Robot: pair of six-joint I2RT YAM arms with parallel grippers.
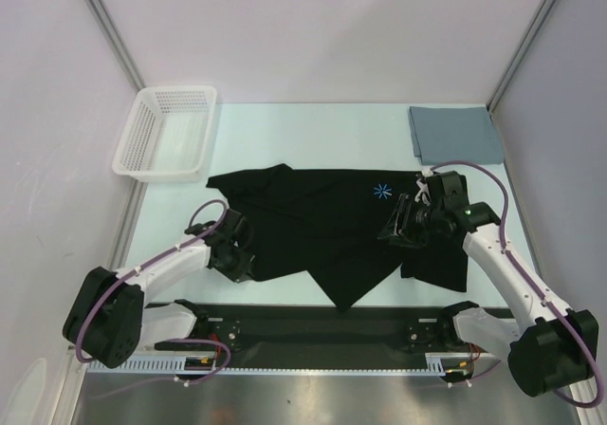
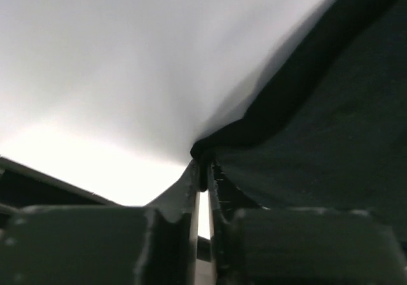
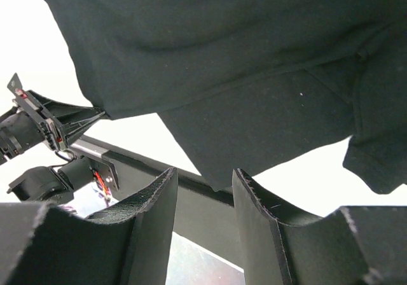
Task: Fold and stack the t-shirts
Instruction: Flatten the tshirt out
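Left wrist: hand (image 2: 202, 177) tight on t-shirt (image 2: 318, 139)

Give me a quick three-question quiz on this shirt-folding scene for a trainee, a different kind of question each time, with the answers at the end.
1. Multiple choice: where is the grey-blue t-shirt? A, spread flat at the centre of the table; B, folded at the table's far right corner; C, hanging off the table's near edge.
2. True or false: the jaws of the right gripper stand open.
3. Short answer: which gripper pinches the edge of the black t-shirt?
Key: 1 B; 2 true; 3 the left gripper.
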